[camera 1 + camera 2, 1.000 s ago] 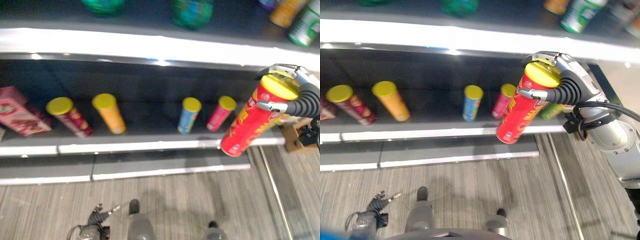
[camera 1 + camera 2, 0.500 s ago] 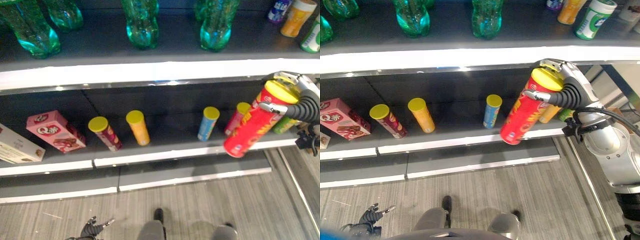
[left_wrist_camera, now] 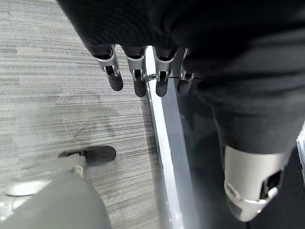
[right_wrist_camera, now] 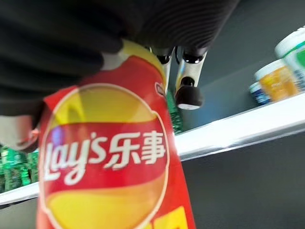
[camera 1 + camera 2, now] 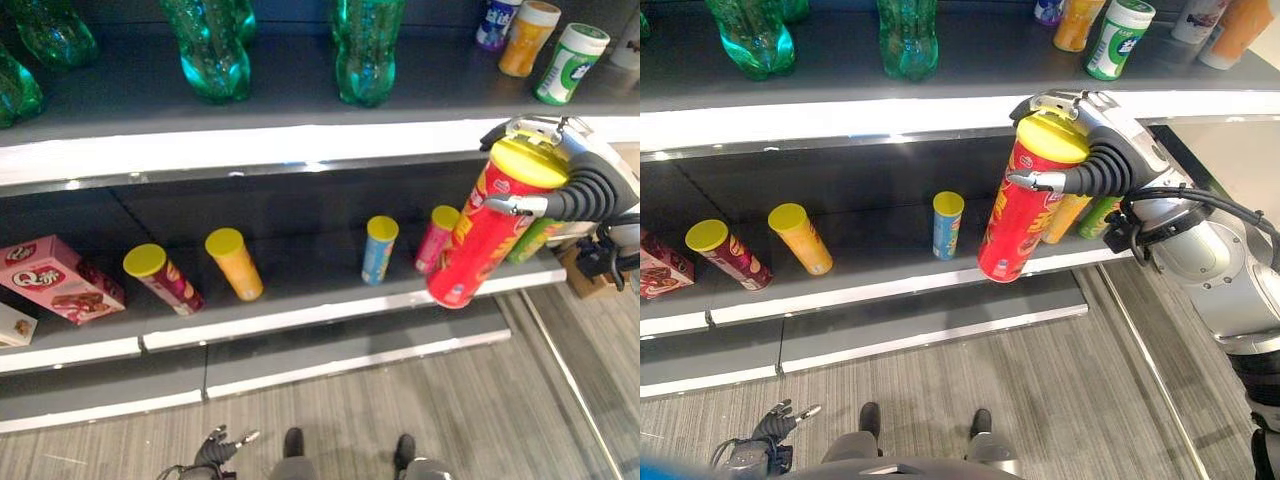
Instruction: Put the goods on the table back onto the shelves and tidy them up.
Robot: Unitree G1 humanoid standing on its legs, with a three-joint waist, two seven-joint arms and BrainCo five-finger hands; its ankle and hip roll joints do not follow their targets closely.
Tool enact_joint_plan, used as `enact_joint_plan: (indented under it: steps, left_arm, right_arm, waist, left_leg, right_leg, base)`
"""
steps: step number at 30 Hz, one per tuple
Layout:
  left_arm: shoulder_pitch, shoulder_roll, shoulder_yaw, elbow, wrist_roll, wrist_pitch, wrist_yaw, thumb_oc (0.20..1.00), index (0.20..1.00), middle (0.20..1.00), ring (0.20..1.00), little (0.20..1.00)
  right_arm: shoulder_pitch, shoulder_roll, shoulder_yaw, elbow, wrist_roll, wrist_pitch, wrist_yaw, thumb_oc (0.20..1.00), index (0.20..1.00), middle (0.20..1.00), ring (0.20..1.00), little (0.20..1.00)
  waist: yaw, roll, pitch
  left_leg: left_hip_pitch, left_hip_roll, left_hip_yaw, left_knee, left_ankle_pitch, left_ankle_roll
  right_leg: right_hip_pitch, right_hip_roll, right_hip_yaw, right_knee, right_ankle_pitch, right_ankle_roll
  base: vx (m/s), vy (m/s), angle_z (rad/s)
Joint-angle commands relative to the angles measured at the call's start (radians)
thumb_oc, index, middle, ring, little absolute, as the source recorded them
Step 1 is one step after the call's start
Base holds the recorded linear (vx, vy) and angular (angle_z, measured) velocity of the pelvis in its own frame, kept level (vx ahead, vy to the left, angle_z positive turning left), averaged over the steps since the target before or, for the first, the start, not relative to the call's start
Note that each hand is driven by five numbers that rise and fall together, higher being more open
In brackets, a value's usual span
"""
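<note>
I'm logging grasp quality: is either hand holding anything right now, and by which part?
The right hand grips the red chip can at its top end, just below the yellow lid. The left hand holds nothing.

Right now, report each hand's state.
Left hand: open, fingers relaxed, holding nothing.
Right hand: shut on the red chip can.

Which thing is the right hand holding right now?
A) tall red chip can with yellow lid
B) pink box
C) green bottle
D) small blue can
A: the right hand has its fingers curled round the top of the red chip can, held tilted in front of the middle shelf.
</note>
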Motion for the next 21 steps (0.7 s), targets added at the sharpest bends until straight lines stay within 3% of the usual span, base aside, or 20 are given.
enact_joint_plan:
  steps: [1, 11, 21]
  left_arm:
    - [-0.006, 0.057, -0.012, 0.005, 0.041, -0.024, 0.0, 1.0, 1.0, 1.0, 1.0, 1.0]
    - [-0.022, 0.062, -0.021, 0.025, 0.058, -0.014, 0.008, 1.0, 1.0, 1.0, 1.0, 1.0]
    - [-0.032, 0.066, -0.031, 0.029, 0.075, -0.013, 0.006, 1.0, 1.0, 1.0, 1.0, 1.0]
  right_arm:
    - [-0.077, -0.039, 0.073, -0.076, 0.066, -0.039, 0.016, 0.2, 0.2, 0.2, 0.2, 0.2]
    - [-0.154, -0.052, 0.178, -0.137, 0.074, -0.045, 0.049, 0.2, 0.2, 0.2, 0.2, 0.2]
    - [-0.158, -0.042, 0.218, -0.149, 0.072, -0.049, 0.063, 0.2, 0.2, 0.2, 0.2, 0.2]
  waist:
    - [0.029, -0.028, -0.056]
    - [0.017, -0.029, -0.065]
    - [0.002, -0.023, -0.077]
  left_leg:
    - [0.041, -0.031, -0.06, 0.03, -0.133, -0.003]
    - [0.064, 0.013, -0.045, 0.037, -0.138, -0.027]
    - [0.086, 0.024, -0.022, 0.032, -0.141, -0.031]
  right_leg:
    - [-0.078, 0.084, 0.073, 0.017, -0.014, -0.04]
    - [-0.054, 0.109, 0.065, 0.017, -0.045, -0.055]
    - [-0.038, 0.113, 0.077, 0.017, -0.056, -0.061]
  base:
    - [0.06, -0.112, 0.07]
    - [0.04, -0.061, 0.03]
    - [0.01, -0.012, -0.06]
